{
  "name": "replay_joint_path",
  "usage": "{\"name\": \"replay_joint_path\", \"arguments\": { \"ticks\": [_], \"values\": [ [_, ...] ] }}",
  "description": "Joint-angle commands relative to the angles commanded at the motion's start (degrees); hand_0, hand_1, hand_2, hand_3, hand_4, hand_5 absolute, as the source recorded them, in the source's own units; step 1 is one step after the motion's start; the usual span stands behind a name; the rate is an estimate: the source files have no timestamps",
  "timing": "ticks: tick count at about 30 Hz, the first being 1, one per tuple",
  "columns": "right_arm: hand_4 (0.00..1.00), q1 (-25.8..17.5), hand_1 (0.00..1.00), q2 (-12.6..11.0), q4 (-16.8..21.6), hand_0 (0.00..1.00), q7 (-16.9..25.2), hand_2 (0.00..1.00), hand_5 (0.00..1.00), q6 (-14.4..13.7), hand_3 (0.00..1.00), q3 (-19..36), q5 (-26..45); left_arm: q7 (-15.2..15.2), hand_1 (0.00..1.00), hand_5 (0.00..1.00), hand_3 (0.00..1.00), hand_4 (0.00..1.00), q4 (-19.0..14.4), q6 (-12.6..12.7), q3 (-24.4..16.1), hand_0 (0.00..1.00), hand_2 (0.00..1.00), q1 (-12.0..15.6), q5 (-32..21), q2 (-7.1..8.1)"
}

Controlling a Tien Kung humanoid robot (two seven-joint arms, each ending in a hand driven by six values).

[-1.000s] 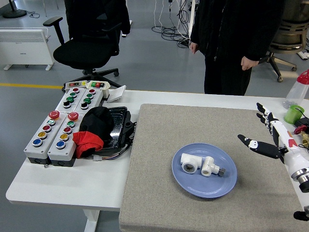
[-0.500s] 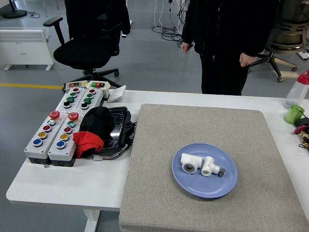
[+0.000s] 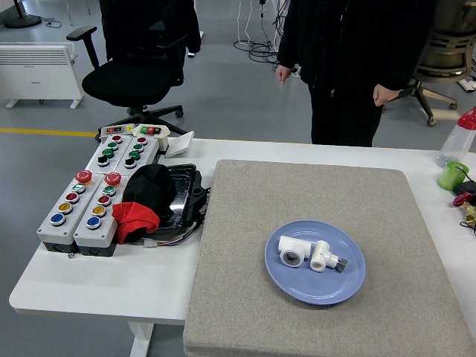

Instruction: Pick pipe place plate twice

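Observation:
A blue plate (image 3: 315,285) lies on the grey mat (image 3: 327,201) right of the middle. Two white pipe fittings lie on the plate side by side: an elbow piece (image 3: 293,251) on the left and a piece with a metal end (image 3: 326,256) on the right. Neither of my hands is in view.
Four grey button boxes (image 3: 89,201) stand at the left, with a black and red bundle (image 3: 149,197) beside them. A green cup (image 3: 451,175) and a spray bottle (image 3: 460,134) stand at the far right. A person in black (image 3: 349,59) stands behind the table, hands at their sides.
My right hand, open at the right edge one second ago, has left the view. The person has shifted slightly. The plate and fittings have not moved.

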Motion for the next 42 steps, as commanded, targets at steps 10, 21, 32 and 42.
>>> {"name": "replay_joint_path", "arguments": {
  "ticks": [10,21,32,42],
  "values": [
    [0.544,0.4,0.749,0.2,0.5,0.801,-3.1,0.778,0.587,2.9,0.772,-1.0,-1.0,0.0,0.625,0.998,0.572,0.411,0.0,0.0,0.2,0.655,0.635,-0.2,-0.3,0.08],
    [0.544,1.2,0.772,1.2,0.6,0.816,-1.7,0.821,0.594,2.1,0.798,-4.3,-1.2,-0.2,0.625,0.998,0.572,0.411,0.0,-0.1,0.1,0.655,0.634,-0.5,0.0,0.11],
    [0.538,2.3,0.78,2.2,-0.4,0.827,1.1,0.838,0.608,0.8,0.811,-8.2,-13.6,-0.5,0.625,0.998,0.572,0.411,0.2,0.0,0.4,0.655,0.634,-0.8,-0.5,0.08],
    [0.544,2.5,0.79,2.2,-1.0,0.831,0.0,0.843,0.626,-0.5,0.804,-9.0,-18.9,-0.8,0.626,0.998,0.572,0.411,0.3,0.1,0.4,0.656,0.636,-1.1,-0.4,0.04]
  ]
}}
